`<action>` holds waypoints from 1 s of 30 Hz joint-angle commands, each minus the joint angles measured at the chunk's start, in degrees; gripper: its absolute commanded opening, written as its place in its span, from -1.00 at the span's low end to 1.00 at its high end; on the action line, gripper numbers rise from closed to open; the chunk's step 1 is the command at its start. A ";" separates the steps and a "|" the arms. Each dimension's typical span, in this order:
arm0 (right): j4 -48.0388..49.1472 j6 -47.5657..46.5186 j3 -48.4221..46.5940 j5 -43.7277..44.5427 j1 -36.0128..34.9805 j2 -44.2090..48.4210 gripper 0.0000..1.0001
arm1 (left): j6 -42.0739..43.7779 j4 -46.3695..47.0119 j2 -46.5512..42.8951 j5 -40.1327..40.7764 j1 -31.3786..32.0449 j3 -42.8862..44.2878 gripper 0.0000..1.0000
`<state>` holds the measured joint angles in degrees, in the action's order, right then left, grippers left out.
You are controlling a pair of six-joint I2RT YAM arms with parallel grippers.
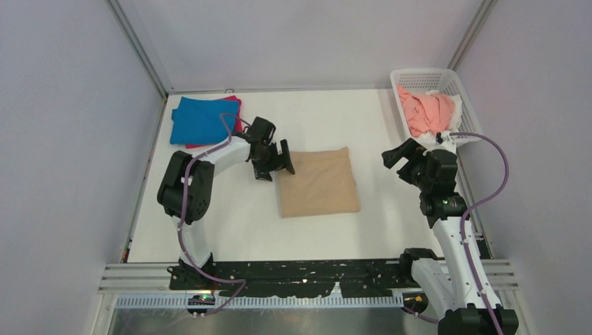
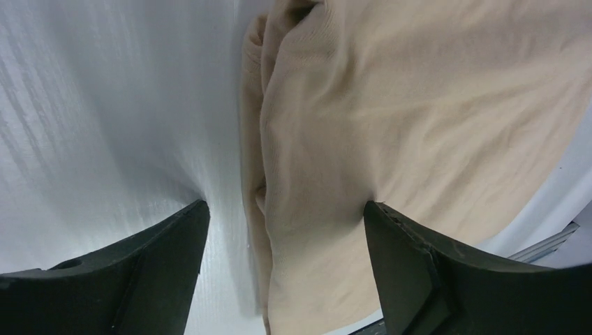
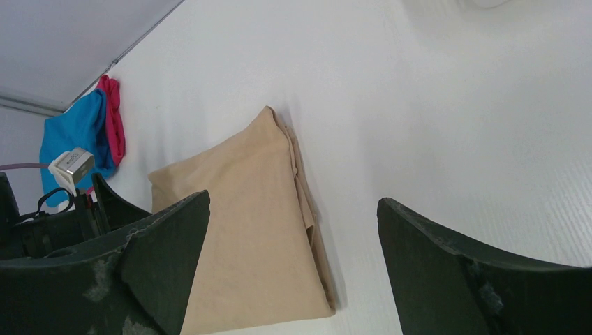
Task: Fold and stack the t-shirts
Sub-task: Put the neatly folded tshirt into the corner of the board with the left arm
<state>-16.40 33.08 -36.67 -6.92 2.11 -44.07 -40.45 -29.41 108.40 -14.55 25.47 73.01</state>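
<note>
Starting at the far left, we've got the blue t-shirt [image 1: 199, 120] folded flat in the back-left corner of the desk [image 1: 328, 118]. It lies on top of the magenta t-shirt [image 1: 237, 106], which only peeks out along the edges.

Next over, the left pincer [image 1: 278, 165] sits low at the left edge of the tan t-shirt [image 1: 319, 183]. In the wrist view its jaws are spread wide and straddle the shirt's layered folded edge. One finger [image 2: 419, 272] touches the cloth and the other is over bare desk, so we'd call it released, not pinching anything. The tan shirt itself lies folded into a rough square mid-desk.

Further right, the right pincer [image 1: 396, 156] hovers above the desk, well apart from that shirt, jaws wide and empty.

In the back-right corner, the white basket [image 1: 457, 82] holds the salmon-pink t-shirt [image 1: 426, 112] and a white t-shirt [image 1: 457, 106], both crumpled.
</note>
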 commanded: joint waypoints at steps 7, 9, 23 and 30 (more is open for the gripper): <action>-1.20 -3.21 -1.52 3.81 0.22 -1.78 0.90 | -3.24 2.41 2.98 -0.07 4.15 -0.92 0.25; -1.40 -3.42 -1.44 4.40 0.21 -1.86 0.90 | -3.74 2.05 4.36 0.32 5.17 -0.88 0.14; -1.90 -6.02 -1.13 6.74 0.31 -1.45 0.90 | 2.68 -15.99 11.01 19.50 11.27 17.57 -1.00; -1.91 -8.44 0.32 10.92 0.35 0.29 0.90 | 19.84 -21.44 7.77 50.80 11.22 29.42 -1.00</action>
<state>-19.14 26.94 -36.62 -0.75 2.11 -45.69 -33.78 -48.40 119.13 13.08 37.76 95.90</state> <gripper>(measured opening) 0.949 0.073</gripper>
